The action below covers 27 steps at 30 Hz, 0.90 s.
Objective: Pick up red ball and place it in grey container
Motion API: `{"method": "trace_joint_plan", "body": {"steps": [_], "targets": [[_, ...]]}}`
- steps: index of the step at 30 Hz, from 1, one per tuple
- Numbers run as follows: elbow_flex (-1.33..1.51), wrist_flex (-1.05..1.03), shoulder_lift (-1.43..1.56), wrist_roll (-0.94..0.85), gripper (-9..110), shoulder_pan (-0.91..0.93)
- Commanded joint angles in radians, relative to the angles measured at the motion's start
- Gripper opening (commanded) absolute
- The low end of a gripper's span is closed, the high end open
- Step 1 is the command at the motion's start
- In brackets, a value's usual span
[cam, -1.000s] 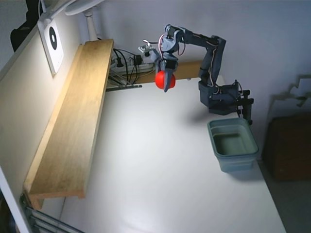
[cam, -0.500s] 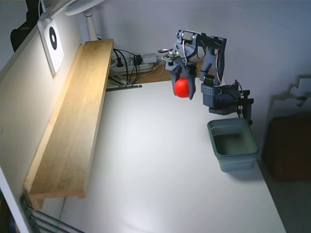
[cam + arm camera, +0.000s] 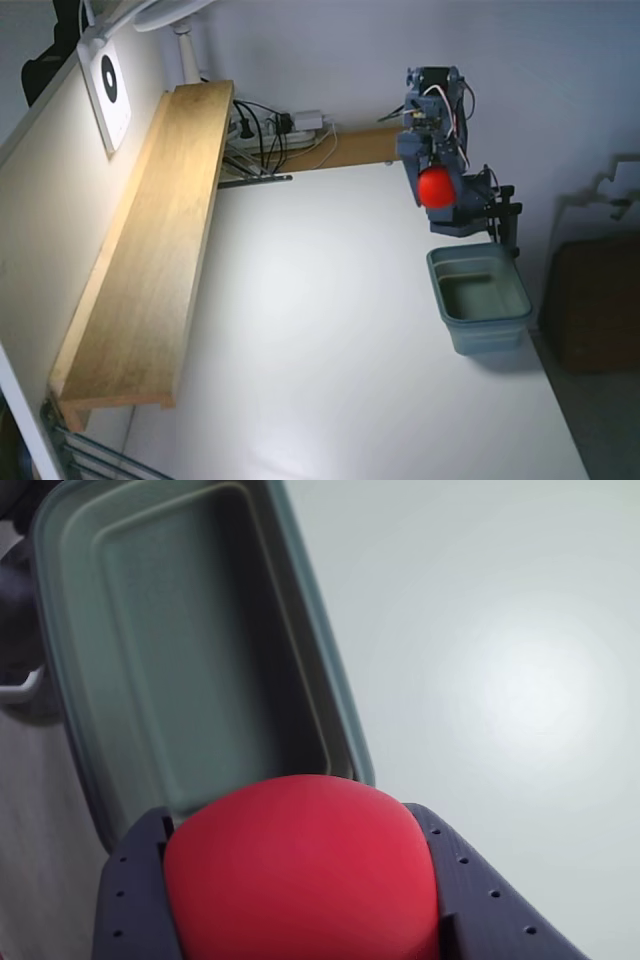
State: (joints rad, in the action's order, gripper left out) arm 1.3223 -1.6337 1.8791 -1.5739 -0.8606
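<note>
The ball (image 3: 435,187) is plain bright red. The tool (image 3: 300,920) holding it is dark blue-grey, its fingers (image 3: 478,895) dotted with small holes. The tub (image 3: 480,297) is grey-blue, greener inside. The surface (image 3: 330,360) is plain white. The shelf (image 3: 150,250) is pale wood. A white card (image 3: 108,88) bears a black ring.

White counter (image 3: 330,330): bare across its middle. Arm folded upright at the far right corner, end effector (image 3: 437,192) pointing down and closed around the red ball (image 3: 436,187), held in the air. Grey container (image 3: 481,296): standing on the counter near its right edge, open side up, nearer the camera than the ball and slightly to its right, apart from it. Long wooden shelf (image 3: 150,240) along the left wall. Cables and power strip (image 3: 275,128) at the back.
</note>
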Motion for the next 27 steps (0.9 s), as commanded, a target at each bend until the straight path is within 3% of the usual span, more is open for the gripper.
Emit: {"method": "trace_joint_plan", "body": {"steps": [1, 13, 27], "targets": [[-0.046, -0.023, 0.007, 0.003, 23, -0.105], [-0.050, -0.020, -0.001, 0.003, 23, -0.126], [-0.230, 0.035, -0.235, 0.003, 23, -0.126]]}}
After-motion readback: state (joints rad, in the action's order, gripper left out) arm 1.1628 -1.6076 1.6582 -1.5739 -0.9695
